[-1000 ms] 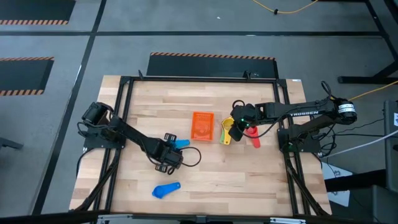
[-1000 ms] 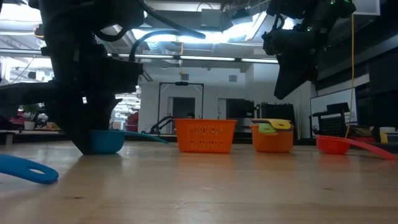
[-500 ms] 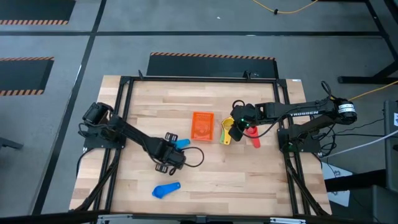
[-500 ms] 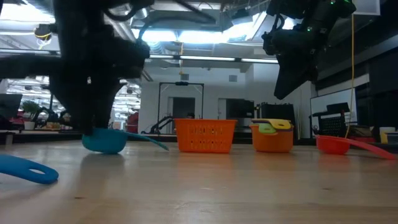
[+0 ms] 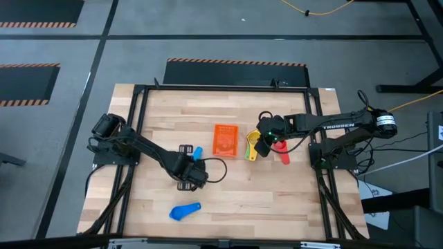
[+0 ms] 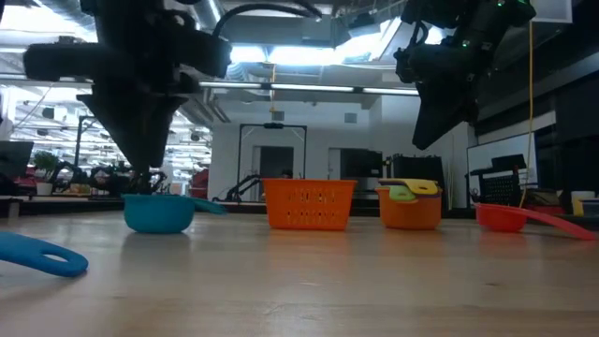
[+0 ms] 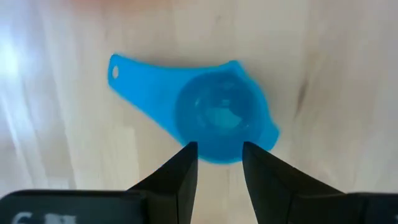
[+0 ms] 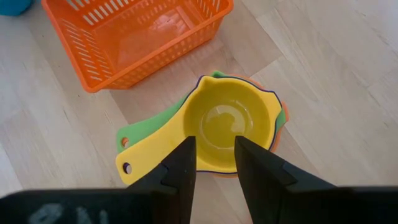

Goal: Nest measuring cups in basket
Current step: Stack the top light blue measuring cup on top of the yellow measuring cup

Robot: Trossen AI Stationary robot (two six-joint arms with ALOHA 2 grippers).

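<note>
So the orange basket sat empty around the middle of the counter, with nothing in it that I could see. Just to its right was a nested stack of cups: yellow one on top, green and orange showing underneath. The right gripper hung above that stack, fingers parted with a gap between them and not grasping anything. A red cup lay on the counter just right of the stack, handle pointing toward the near edge.

On the other side, a light blue cup stood upright on the counter left of the basket, handle pointing toward the basket. The left gripper was right above it, fingers apart; in the wrist view the tips ended at the cup's rim, and from the low view they looked just over it, not clamped on. Another blue cup lay by itself near the front edge, well apart from everything else.
</note>
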